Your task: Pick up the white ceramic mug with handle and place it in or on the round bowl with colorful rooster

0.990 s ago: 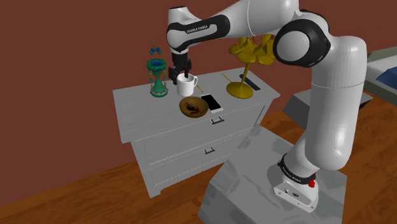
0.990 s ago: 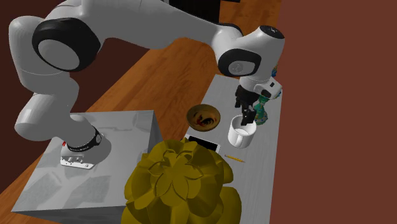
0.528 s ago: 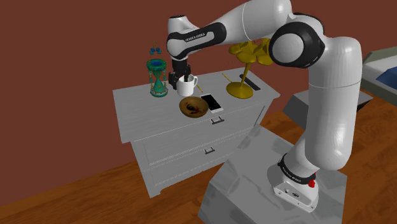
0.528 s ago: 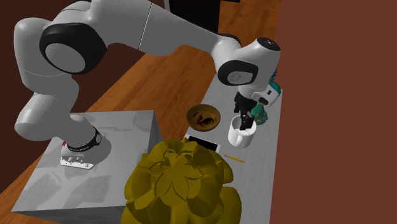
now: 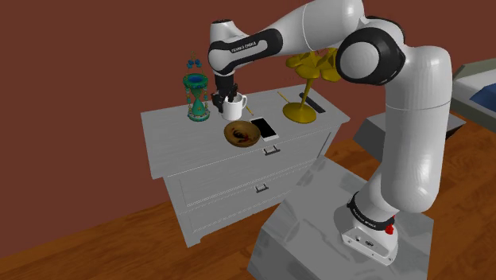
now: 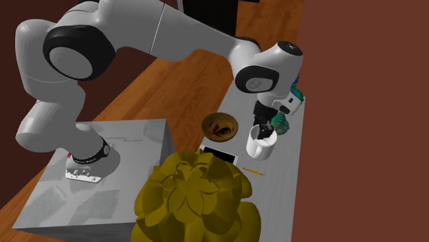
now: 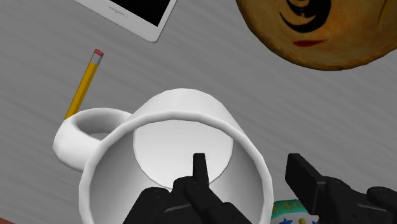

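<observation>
Two black fingers of the gripper (image 7: 248,162) stand apart, astride the rim of the white mug (image 7: 181,137). One finger is inside the cup and the other is outside its wall. Neither is seen pressing on the wall, so the gripper is open and holds nothing.

Mug: upright on the grey dresser (image 5: 179,135), mouth up, nothing inside but the finger. Its handle is on the side away from the outer finger.

Yellow pencil (image 7: 84,86), pink eraser: flat on the dresser top, just beside the mug's handle. Its far end is hidden behind the handle.

Teal hourglass-shaped ornament (image 5: 197,97): just beside the mug, on the side opposite the handle.

Round bowl (image 5: 241,133): yellow-brown, with red and black rooster marks inside. It is near the mug but apart from it, between the mug and the dresser's front edge.

White-framed phone (image 5: 265,128), black screen: flat, beside the bowl, farther from the mug than the pencil.

Gold flower ornament (image 5: 306,75): well apart from the mug, on the handle side, toward the dresser's end.

White arm: arches over from the grey stand (image 5: 310,239), which sits well apart from the mug beyond the dresser's front, on a wood floor (image 5: 95,246).

Red-brown wall (image 5: 79,64): behind the mug and dresser.
</observation>
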Action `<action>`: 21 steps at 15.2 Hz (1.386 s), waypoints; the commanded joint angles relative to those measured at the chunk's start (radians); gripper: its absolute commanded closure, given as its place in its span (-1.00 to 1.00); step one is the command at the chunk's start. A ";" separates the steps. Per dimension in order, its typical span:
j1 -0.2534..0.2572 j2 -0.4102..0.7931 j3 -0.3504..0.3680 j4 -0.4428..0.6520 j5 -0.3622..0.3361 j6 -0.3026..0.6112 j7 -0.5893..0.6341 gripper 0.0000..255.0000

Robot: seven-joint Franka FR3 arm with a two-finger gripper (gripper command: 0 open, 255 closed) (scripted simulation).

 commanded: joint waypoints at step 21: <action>0.000 -0.049 0.000 0.089 0.001 -0.137 -0.003 1.00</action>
